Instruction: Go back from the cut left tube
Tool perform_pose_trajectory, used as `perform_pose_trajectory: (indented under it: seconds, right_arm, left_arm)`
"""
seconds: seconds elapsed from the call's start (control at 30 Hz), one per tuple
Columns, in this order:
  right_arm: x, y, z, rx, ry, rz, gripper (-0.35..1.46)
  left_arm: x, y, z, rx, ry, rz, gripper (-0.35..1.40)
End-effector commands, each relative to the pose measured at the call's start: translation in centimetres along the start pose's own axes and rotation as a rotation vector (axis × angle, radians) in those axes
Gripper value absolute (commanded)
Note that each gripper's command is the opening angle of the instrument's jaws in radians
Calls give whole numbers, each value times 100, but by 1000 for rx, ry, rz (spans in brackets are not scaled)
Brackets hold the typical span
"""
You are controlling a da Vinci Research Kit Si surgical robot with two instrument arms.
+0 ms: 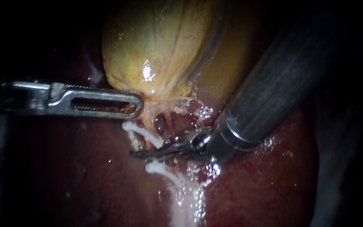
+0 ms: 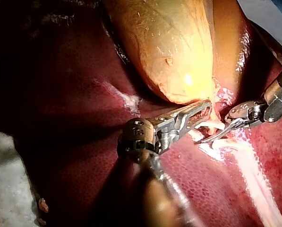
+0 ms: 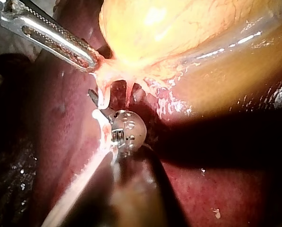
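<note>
Left instrument (image 1: pixel 136 105): in the endoscope view we see its slotted jaws clamped on the narrow lower end of the gallbladder (image 1: pixel 156 46), with the shaft entering from the left. The right instrument (image 1: pixel 141 154) enters from the upper right. Its curved jaws lie together and grip nothing. Their tip sits at the cut left tube (image 1: pixel 145 145), between a white clip nearer the gallbladder (image 1: pixel 141 133) and a second white clip farther out on the liver (image 1: pixel 164 172).

In the left wrist view, we find the left instrument's jaws closed on the gallbladder's end, with the right instrument's tip just beside them.

In the right wrist view, the right instrument's tip lies close to the gallbladder's neck, beside a pale tube. Tissue meets the left jaws' tip in a point.
</note>
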Motion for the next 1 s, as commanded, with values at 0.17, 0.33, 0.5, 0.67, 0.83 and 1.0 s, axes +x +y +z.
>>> perform_pose_trajectory:
  seconds: [0.17, 0.33, 0.5, 0.67, 0.83, 1.0]
  right_arm:
    - [-2, -1, 1, 0, 0, 5, -35]
    - [-3, -8, 3, -49, 59, -34, 91]
    - [-3, -14, 3, -55, 79, -31, 123]
    - [-3, -16, 3, -53, 81, -30, 128]
    - [-5, -20, 1, -55, 81, -43, 131]
    - [-9, -31, -10, -54, 73, -137, 136]
  left_arm:
    - [0, 0, -1, 0, -1, 0, -35]
    - [0, -1, -1, 0, -1, 0, -35]
    - [-1, -1, -2, -1, -1, 1, -35]
    - [-1, -1, -3, -1, -2, 1, -35]
    - [-1, -2, -3, -1, -2, 1, -35]
    - [0, -4, -5, -2, -3, 1, -35]
